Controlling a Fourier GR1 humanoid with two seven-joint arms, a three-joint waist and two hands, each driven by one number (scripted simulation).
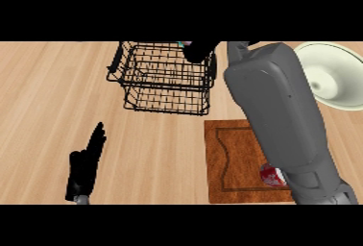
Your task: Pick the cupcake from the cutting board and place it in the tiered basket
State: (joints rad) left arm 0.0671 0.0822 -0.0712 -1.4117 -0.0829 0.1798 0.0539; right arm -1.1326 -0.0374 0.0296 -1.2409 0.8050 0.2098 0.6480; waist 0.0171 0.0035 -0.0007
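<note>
Cupcake showed only as a pale sliver at the left edge of the right hand, so it probably sat in that hand. The view was too poor to be sure, and I could not tell whether the hand was closed round it.

That hand hung over the far right corner of the tiered basket, above the upper tier's rim. The drop point therefore lay straight below and slightly left of it. The right forearm ran long from the near right edge to the far side, crossing the cutting board on the way. The basket stood just beyond the board's far edge.

Under the forearm, on the board's near right part, lay a small red and white object, half hidden. A cream plate sat at the far right, beside the arm and apart from the basket.

The left hand rested open at the near left of the counter, fingers straight, well away from the basket. The right hand was plainly the nearer one.
</note>
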